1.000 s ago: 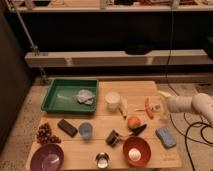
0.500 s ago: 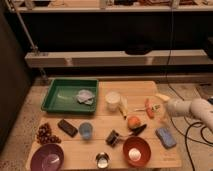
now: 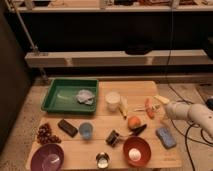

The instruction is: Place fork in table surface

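The fork (image 3: 156,105) is a slim pale stem near the right edge of the wooden table surface (image 3: 100,120), next to the orange-red stick (image 3: 148,108). Its lighter end (image 3: 160,99) points toward my arm. My gripper (image 3: 167,106) is at the end of the white arm that reaches in from the right. It is right at the fork's end, low over the table. It is open and does not hold the fork; the fork rests on the boards.
A green tray (image 3: 55,102) with a crumpled grey cloth (image 3: 85,96) is at the back left. A white cup (image 3: 113,100), an orange fruit (image 3: 133,122), a black-handled utensil (image 3: 138,131), a blue sponge (image 3: 165,136), a red bowl (image 3: 136,150), a purple bowl (image 3: 47,157) and a blue cup (image 3: 85,130) fill the table.
The arm's end has come slightly lower and a little left, toward the orange-red stick. Nothing else on the table has moved.
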Controlling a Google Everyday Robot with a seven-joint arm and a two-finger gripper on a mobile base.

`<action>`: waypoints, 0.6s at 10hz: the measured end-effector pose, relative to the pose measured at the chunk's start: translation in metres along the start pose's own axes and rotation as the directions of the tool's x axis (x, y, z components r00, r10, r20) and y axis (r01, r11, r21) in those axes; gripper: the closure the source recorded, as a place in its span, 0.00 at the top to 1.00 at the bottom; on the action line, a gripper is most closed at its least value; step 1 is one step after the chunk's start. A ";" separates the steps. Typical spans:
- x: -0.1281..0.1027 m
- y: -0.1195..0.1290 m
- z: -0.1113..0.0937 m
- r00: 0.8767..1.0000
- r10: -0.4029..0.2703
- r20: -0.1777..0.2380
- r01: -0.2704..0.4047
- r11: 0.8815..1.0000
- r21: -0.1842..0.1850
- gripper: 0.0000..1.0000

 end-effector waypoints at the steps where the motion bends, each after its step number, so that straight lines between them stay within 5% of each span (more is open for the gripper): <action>1: 0.002 -0.001 0.000 1.000 -0.007 -0.009 0.007 1.000 0.011 0.80; 6: 0.014 -0.013 0.009 0.995 -0.074 -0.061 0.077 0.996 0.041 0.80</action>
